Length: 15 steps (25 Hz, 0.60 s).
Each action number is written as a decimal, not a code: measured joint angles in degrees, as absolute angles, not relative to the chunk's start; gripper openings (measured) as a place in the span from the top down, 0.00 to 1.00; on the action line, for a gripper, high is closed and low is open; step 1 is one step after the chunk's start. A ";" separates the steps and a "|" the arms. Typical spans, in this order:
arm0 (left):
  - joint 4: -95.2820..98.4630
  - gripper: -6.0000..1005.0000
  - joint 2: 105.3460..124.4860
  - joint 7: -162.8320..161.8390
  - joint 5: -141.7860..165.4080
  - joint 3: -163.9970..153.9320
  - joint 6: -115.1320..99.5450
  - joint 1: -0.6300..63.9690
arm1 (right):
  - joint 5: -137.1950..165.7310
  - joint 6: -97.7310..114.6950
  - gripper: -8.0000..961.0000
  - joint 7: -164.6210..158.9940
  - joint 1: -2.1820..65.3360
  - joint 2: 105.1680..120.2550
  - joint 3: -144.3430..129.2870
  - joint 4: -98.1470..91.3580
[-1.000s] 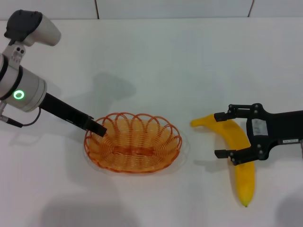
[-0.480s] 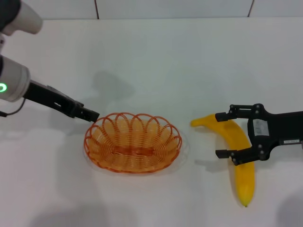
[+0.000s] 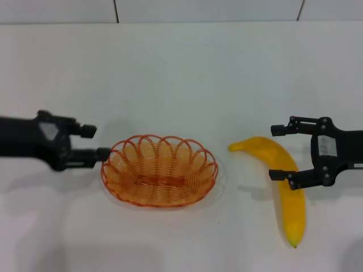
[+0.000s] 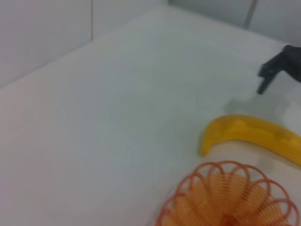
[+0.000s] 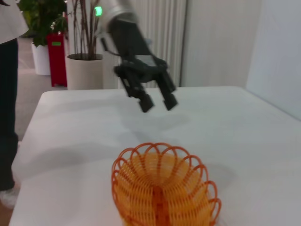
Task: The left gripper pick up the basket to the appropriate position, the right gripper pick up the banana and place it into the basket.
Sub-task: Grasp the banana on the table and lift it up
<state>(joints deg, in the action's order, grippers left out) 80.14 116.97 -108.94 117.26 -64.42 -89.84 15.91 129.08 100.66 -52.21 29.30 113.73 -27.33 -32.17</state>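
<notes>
The orange wire basket (image 3: 170, 199) stands empty on the white table, left of centre. My left gripper (image 3: 97, 141) is open and empty, just off the basket's left rim, not touching it. The yellow banana (image 3: 286, 192) lies on the table at the right. My right gripper (image 3: 274, 153) is open, its fingers hovering well above the banana without closing on it. The left wrist view shows the basket (image 4: 230, 200), the banana (image 4: 249, 134) and a finger of the right gripper (image 4: 274, 70). The right wrist view shows the basket (image 5: 164, 188) and the open left gripper (image 5: 157, 101) beyond it.
The white table (image 3: 181, 73) runs back to a tiled wall. Beyond the table's far side, the right wrist view shows potted plants (image 5: 82, 56), a red bin (image 5: 56, 59) and a standing person (image 5: 7, 94).
My left gripper has pulled out of the basket's left rim, risen and now sits level beside it. My right gripper has shifted slightly right, still open over the banana.
</notes>
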 joint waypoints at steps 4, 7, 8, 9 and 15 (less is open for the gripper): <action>74.00 0.40 117.15 -95.11 110.07 -62.40 -89.56 11.88 | 127.18 100.66 0.07 -52.24 28.41 113.65 -27.26 -32.30; 64.02 0.40 116.99 -83.33 104.11 -59.77 -90.08 11.18 | 126.63 100.66 0.07 -52.35 28.17 113.45 -26.99 -32.27; 60.36 0.40 116.92 -79.52 103.15 -58.54 -90.49 11.39 | 126.62 100.65 0.07 -52.47 28.17 113.37 -26.83 -32.19; 56.94 0.40 116.89 -76.15 102.81 -57.35 -90.81 11.79 | 126.60 100.62 0.07 -52.63 28.17 113.31 -26.68 -32.18; 37.48 0.40 116.60 -57.72 104.38 -49.39 -91.16 14.32 | 126.55 100.37 0.07 -54.84 28.18 113.29 -26.54 -32.58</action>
<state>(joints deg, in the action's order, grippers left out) 37.48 116.60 -57.72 104.38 -49.39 -91.16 14.32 126.55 100.37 -54.84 28.18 113.29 -26.54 -32.58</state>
